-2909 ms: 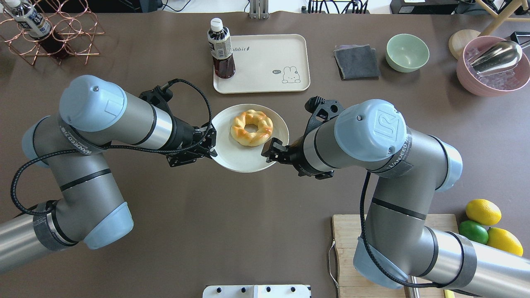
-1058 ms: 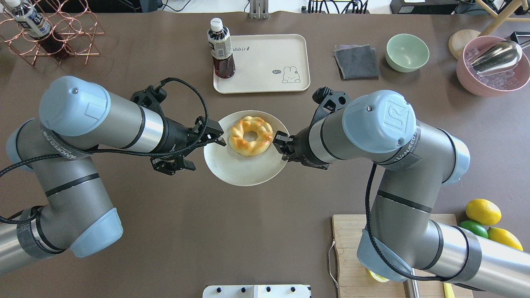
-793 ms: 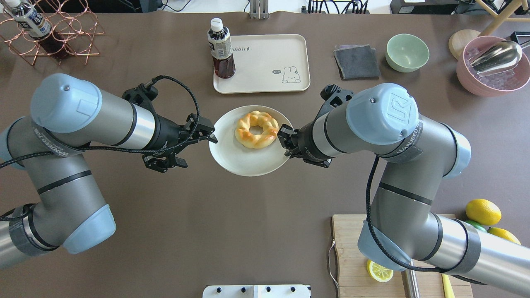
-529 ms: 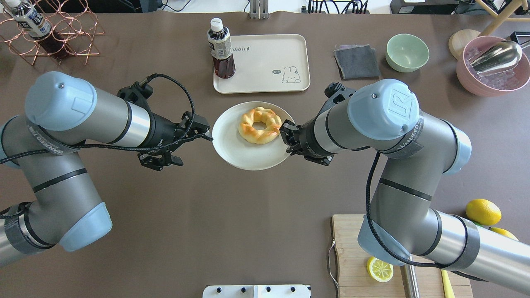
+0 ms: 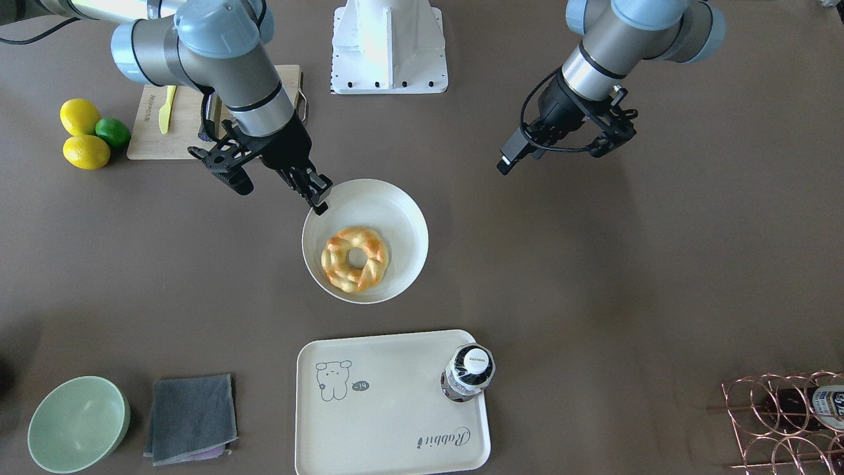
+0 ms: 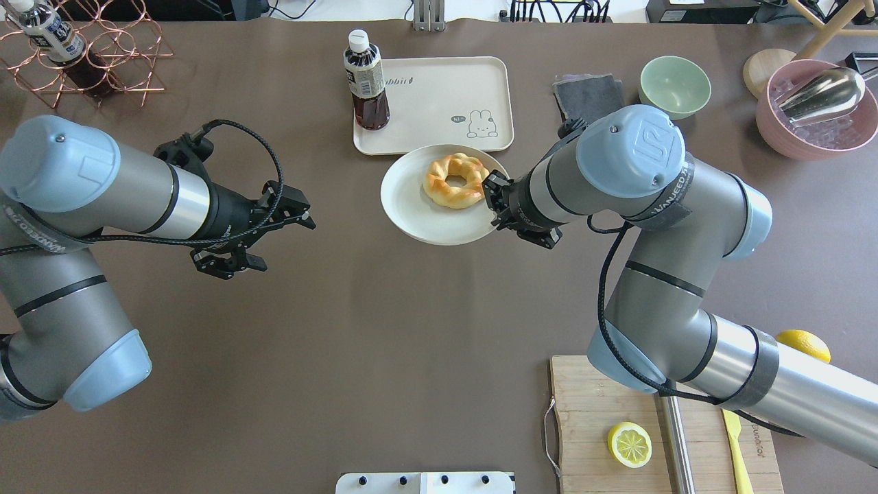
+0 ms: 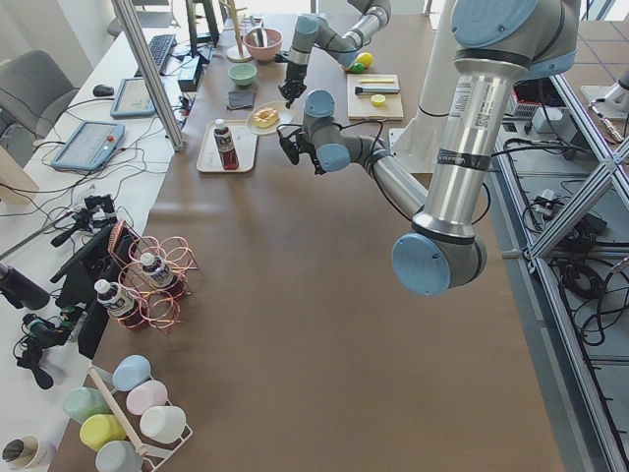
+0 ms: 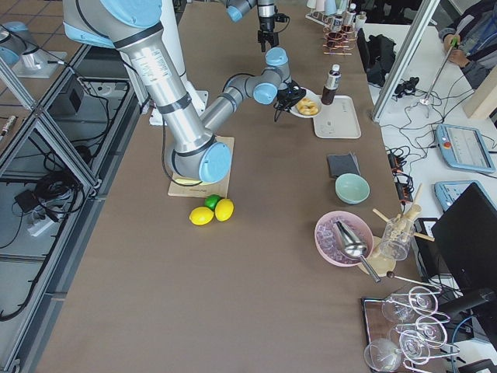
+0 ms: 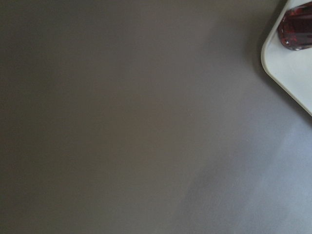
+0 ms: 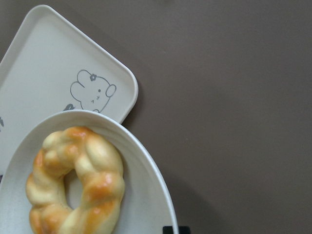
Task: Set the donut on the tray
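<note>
The donut (image 6: 456,180), a braided golden ring, lies in a round white bowl (image 6: 418,213). My right gripper (image 6: 495,206) is shut on the bowl's right rim and holds it just in front of the cream tray (image 6: 446,96), over its near edge. The right wrist view shows the donut (image 10: 75,183) in the bowl (image 10: 146,195) with the tray's rabbit corner (image 10: 92,92) behind it. From the front, the donut (image 5: 354,258) sits in the bowl (image 5: 402,218) short of the tray (image 5: 382,422). My left gripper (image 6: 271,240) is open and empty, well left of the bowl.
A dark drink bottle (image 6: 365,82) stands on the tray's left part. A grey cloth (image 6: 590,96), a green bowl (image 6: 674,86) and a pink bowl (image 6: 816,130) lie to the right. A cutting board (image 6: 590,425) with a lemon half is at the near right.
My left gripper let go of the bowl and drew back to the left. My right gripper carried the bowl with the donut forward and right, toward the tray.
</note>
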Tool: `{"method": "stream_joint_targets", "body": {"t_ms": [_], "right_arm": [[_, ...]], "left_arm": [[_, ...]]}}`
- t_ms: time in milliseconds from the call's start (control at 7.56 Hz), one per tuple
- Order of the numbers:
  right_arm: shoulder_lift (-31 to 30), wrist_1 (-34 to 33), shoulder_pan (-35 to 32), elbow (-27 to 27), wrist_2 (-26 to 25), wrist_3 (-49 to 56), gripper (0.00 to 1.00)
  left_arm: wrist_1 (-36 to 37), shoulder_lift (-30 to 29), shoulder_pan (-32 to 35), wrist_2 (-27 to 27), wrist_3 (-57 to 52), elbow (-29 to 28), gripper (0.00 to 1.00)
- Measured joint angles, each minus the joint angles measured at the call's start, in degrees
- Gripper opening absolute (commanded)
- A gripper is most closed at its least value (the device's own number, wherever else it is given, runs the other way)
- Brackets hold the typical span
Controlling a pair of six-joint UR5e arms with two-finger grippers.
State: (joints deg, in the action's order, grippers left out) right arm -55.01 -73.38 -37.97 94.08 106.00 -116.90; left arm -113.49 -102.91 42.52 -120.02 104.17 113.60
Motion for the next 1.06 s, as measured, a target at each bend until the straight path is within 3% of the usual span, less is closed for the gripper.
{"method": "stream_joint_targets", "body": {"t_ms": [264, 661, 1058], "right_arm": [[8.12, 1.44, -2.35, -13.35, -2.74, -2.58, 0.0], [15.25, 6.9, -4.72, -27.52, -5.03, -8.24, 0.0], [19.69, 11.33, -4.73, -36.49, -5.6, -9.69, 0.04]], "left_arm": [[-0.02, 8.9, 4.29, -1.75, -14.68, 3.11, 0.98], [-0.13, 18.49, 14.2, -7.96, -38.85, 2.77, 0.98], [0.08, 23.39, 20.68, -9.56, -55.74, 1.54, 0.98]]}}
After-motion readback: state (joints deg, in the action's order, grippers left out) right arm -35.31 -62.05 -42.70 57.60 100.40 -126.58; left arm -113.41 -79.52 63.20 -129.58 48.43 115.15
